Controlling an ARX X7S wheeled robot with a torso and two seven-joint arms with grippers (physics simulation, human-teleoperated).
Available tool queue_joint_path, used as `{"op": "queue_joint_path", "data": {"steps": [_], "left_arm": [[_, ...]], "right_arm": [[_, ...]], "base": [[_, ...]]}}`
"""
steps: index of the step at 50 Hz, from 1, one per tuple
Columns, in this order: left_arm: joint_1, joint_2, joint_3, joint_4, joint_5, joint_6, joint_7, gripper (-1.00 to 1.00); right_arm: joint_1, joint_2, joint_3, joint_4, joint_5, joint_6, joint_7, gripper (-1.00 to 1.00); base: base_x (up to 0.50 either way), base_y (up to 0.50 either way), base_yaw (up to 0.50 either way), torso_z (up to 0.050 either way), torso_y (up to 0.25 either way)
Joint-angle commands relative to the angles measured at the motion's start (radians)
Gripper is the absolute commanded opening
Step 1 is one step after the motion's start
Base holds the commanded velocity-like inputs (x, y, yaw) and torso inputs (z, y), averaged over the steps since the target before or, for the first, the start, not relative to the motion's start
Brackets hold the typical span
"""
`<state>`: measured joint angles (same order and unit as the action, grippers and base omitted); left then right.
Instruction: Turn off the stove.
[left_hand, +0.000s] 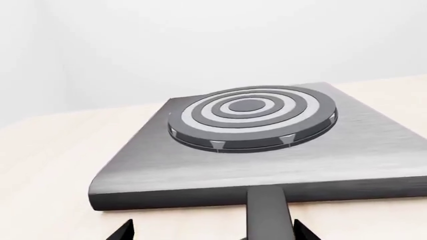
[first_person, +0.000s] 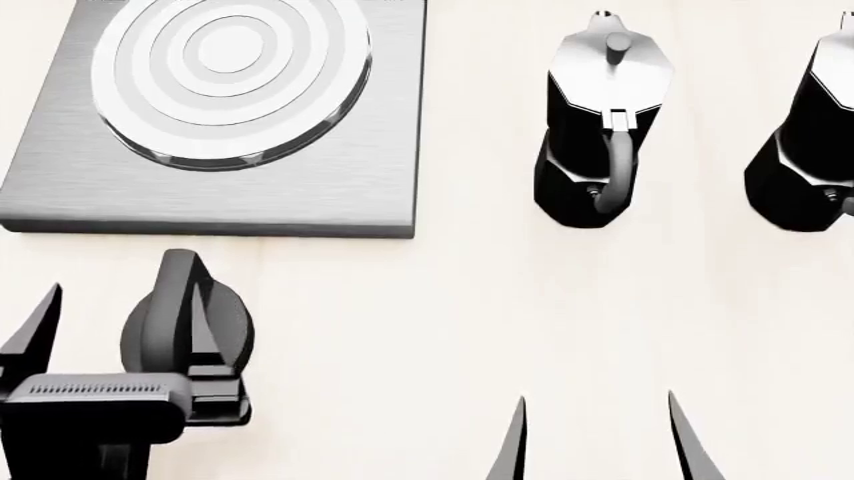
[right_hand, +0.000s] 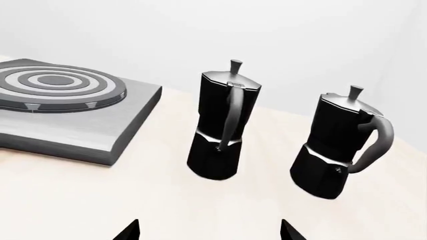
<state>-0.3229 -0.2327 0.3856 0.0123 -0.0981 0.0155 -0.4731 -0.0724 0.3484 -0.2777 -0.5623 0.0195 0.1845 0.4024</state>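
Observation:
The stove is a flat brushed-grey slab with a round burner of concentric rings, at the far left of the pale table. Its black ridged knob lies on the table just in front of the slab. My left gripper is open, with its fingers on either side of the knob. In the left wrist view the knob's ridge stands between the tips of the left gripper, nearer one tip. The slab lies just beyond it. My right gripper is open and empty over bare table; it also shows in the right wrist view.
Two black-and-silver moka pots stand upright to the right of the stove. They also show ahead of my right gripper in the right wrist view. A pale wall rises behind the table.

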Motion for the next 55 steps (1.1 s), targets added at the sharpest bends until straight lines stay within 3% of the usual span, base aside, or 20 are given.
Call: {"op": "queue_joint_path", "data": {"steps": [1,16,55], "left_arm": [[0.038,-0.018,-0.068,0.092,-0.048,-0.046,0.017,1.0],[0.098,-0.067,-0.127,0.248,-0.137,-0.128,0.003,1.0],[0.12,-0.14,-0.281,0.434,-0.277,-0.231,-0.069,1.0]], "right_arm": [[0.002,-0.017,0.022,0.004,-0.016,-0.001,-0.018,1.0],[0.003,-0.014,0.019,-0.001,-0.012,0.002,-0.013,1.0],[0.004,-0.004,0.009,0.0,-0.007,0.002,-0.003,1.0]], "base": [[0.0,0.0,0.0,0.0,0.0],[0.0,0.0,0.0,0.0,0.0],[0.0,0.0,0.0,0.0,0.002]]}}
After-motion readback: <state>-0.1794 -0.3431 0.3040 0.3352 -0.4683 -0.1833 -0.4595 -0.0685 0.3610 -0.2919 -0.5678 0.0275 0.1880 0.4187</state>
